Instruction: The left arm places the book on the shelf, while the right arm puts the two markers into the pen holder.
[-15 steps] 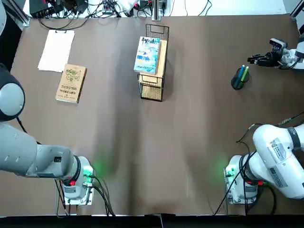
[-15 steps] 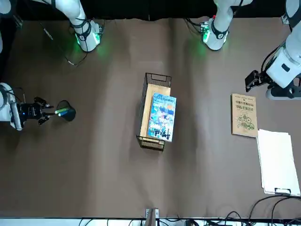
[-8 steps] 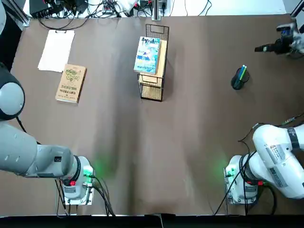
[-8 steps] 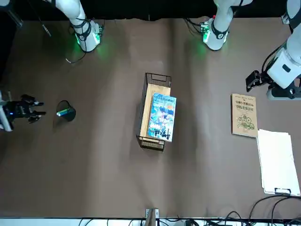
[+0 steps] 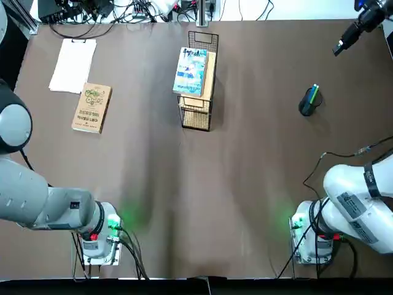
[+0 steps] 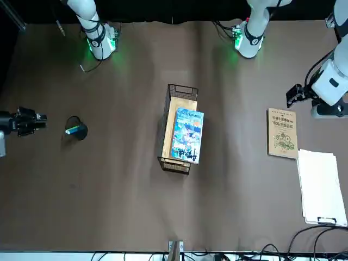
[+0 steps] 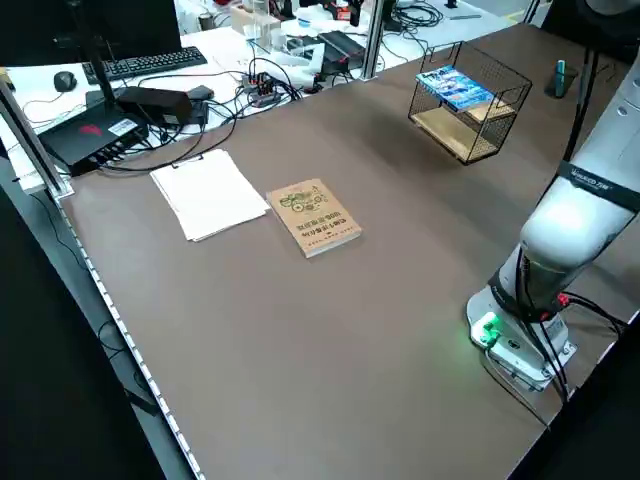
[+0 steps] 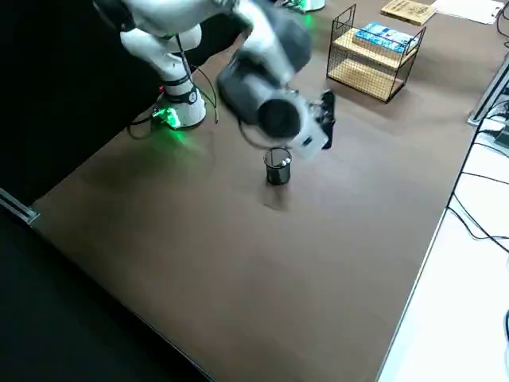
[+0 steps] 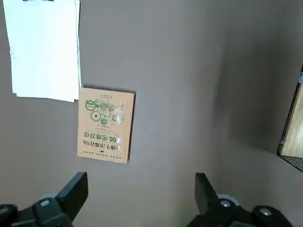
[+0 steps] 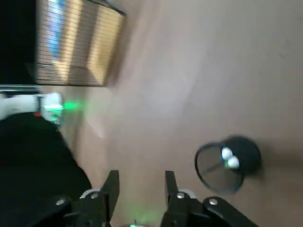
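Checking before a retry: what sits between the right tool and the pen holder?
Nothing visible does. The right tool hangs apart from the pen holder, with only bare table between them; the two markers already stand inside.

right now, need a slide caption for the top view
Book lies on the shelf, both markers stand in the pen holder, right end effector raised near the far corner.

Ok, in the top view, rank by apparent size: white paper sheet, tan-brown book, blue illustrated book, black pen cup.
1. White paper sheet
2. Light blue illustrated paperback and tan-brown book with green emblem: alike; the paperback sits raised on the rack, so unsure
3. Black cylindrical pen cup
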Controlling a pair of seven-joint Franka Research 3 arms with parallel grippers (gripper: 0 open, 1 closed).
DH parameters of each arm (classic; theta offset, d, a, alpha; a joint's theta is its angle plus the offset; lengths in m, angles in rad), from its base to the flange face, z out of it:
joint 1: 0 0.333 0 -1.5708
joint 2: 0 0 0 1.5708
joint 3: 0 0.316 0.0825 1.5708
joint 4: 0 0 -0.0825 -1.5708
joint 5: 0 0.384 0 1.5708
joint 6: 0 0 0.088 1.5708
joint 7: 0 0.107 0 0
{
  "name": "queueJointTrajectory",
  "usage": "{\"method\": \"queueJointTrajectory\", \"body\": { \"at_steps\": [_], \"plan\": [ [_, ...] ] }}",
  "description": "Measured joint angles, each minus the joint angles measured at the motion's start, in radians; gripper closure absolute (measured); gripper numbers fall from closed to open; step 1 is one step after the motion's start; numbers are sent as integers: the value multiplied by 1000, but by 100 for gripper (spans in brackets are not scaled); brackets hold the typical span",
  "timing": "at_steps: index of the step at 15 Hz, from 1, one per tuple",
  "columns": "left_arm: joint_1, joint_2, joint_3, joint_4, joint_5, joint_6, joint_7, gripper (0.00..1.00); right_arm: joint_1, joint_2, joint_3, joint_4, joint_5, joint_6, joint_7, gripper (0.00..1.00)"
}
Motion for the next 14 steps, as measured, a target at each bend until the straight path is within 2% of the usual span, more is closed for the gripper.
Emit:
{"method": "queueJointTrajectory", "body": {
  "at_steps": [3,6,7,9,10,11,12,13,14],
  "plan": [
    [2,0,0,0,0,0,0,0,64,-64,-1,1,-118,-1,150,52],
    [2,0,0,0,0,0,0,0,103,-113,-1,1,-193,-2,267,46],
    [2,0,0,0,0,0,0,0,115,-129,-1,2,-210,-2,309,40],
    [2,1,0,0,0,0,0,0,144,-160,-5,2,-249,-3,365,37],
    [2,1,0,0,0,0,0,0,177,-176,-21,3,-261,-3,389,30],
    [2,1,0,0,-2,0,0,0,229,-194,-63,2,-264,-4,421,21],
    [4,1,0,0,-9,0,0,0,299,-215,-129,3,-264,-4,451,19],
    [8,1,0,0,-16,0,0,0,382,-237,-211,3,-264,-4,474,17],
    [13,1,0,0,-19,0,0,0,475,-260,-308,3,-264,-4,490,10]
  ]
}}
